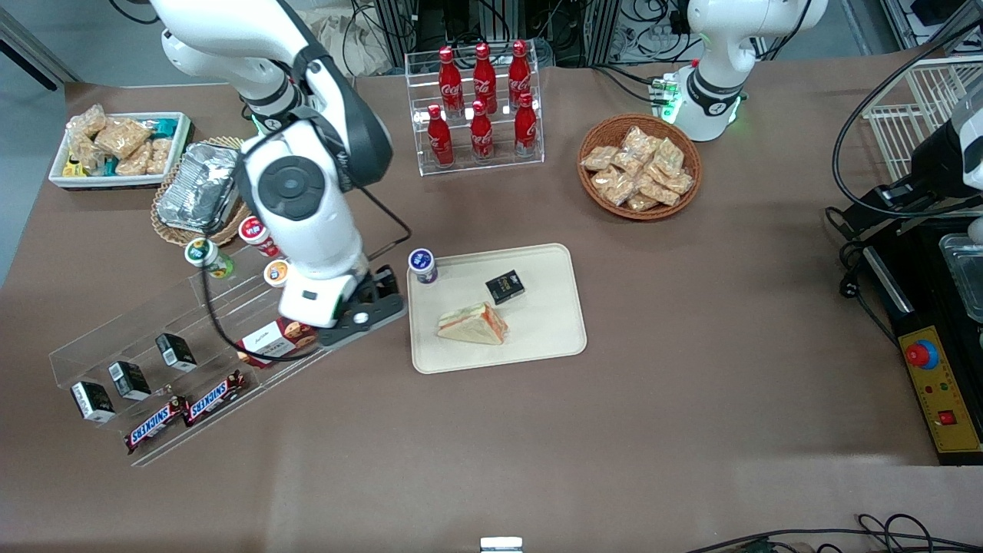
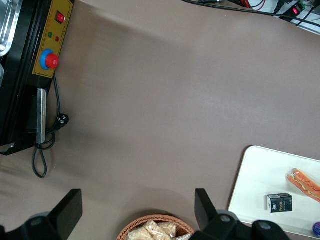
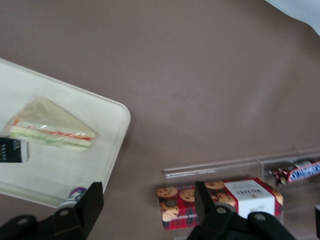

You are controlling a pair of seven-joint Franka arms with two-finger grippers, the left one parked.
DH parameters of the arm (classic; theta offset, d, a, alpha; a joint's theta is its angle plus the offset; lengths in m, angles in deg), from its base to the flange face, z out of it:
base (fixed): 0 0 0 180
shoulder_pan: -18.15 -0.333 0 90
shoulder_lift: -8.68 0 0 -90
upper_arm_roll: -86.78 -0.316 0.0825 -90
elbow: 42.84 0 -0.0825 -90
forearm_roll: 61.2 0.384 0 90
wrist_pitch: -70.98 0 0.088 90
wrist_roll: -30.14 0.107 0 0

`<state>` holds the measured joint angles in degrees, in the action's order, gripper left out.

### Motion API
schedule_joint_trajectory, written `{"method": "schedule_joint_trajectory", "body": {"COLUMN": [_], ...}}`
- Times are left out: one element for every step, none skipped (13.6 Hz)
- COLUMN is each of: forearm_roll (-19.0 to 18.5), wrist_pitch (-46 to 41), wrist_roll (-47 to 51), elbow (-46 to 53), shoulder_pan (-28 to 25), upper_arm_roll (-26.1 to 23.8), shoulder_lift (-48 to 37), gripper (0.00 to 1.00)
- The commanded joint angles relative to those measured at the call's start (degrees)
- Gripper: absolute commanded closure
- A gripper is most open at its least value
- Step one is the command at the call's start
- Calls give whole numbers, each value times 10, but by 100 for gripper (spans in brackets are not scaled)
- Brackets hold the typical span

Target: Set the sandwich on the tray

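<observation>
The sandwich, a clear-wrapped wedge of pale bread with red and green filling, lies flat on the beige tray; the wrist view shows the sandwich resting on the tray too. My right gripper hovers beside the tray, toward the working arm's end of the table, above the clear rack's edge. Its fingers stand wide apart and hold nothing. The gripper hangs over bare table between the tray and a cookie box.
On the tray also sit a small black box and a purple-lidded cup. The clear rack holds Snickers bars, black boxes and cups. A cola rack, snack basket, foil container and white bin stand farther from the camera.
</observation>
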<state>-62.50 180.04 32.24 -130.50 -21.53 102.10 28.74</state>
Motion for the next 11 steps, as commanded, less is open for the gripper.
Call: {"method": "schedule_joint_trajectory", "body": {"forearm_roll": [10, 3, -1, 0, 1, 2, 4, 4, 4, 4, 4], "wrist_pitch": [-43, -66, -90, -99, -108, -119, -133, -145, -154, -162, -168], "wrist_roll": [15, 18, 18, 12, -2, -16, -22, -22, -22, -26, -36], "elbow": [-15, -15, -15, -17, -18, -18, -20, -20, -20, -20, -20], "shoulder_pan": [-3, -4, -2, 11, 26, 39, 54, 70, 87, 101, 118], "upper_arm_roll": [31, 36, 44, 50, 49, 49, 49, 49, 48, 47, 47], "shoulder_lift": [-41, -48, -60, -70, -79, -90, -99, -108, -116, -122, -131], "gripper": [12, 3, 3, 3, 3, 3, 3, 2, 2, 2, 2]}}
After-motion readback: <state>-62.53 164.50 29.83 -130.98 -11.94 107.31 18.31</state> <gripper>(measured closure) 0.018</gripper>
